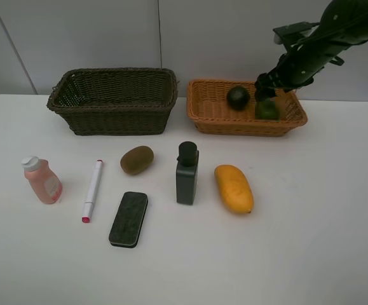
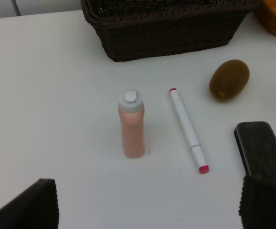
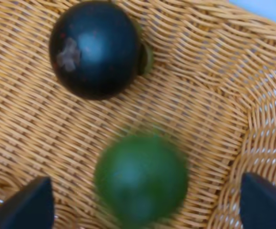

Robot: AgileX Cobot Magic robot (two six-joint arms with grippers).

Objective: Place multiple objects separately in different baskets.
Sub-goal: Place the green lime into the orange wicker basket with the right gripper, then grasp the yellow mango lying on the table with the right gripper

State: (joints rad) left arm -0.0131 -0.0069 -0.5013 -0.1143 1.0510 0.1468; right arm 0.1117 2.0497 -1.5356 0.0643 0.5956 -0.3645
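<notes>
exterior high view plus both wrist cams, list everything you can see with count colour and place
deep basket: 1, dark brown-green wicker, back of table, left of centre
shallow basket: 1, orange-tan wicker, back, right of the deep one
mangosteen: 1, dark, in shallow basket
lime: 1, green, in shallow basket, right of mangosteen
pink bottle: 1, pink, white cap, upright, front left
marker: 1, white, red tip, lying right of pink bottle
kiwi: 1, brown, centre
eraser: 1, black, in front of kiwi
grey bottle: 1, dark grey, upright, centre
mango: 1, yellow, right of grey bottle
table: 1, white
left gripper: 1, black, open, above pink bottle area
right gripper: 1, black, open, over lime
</notes>
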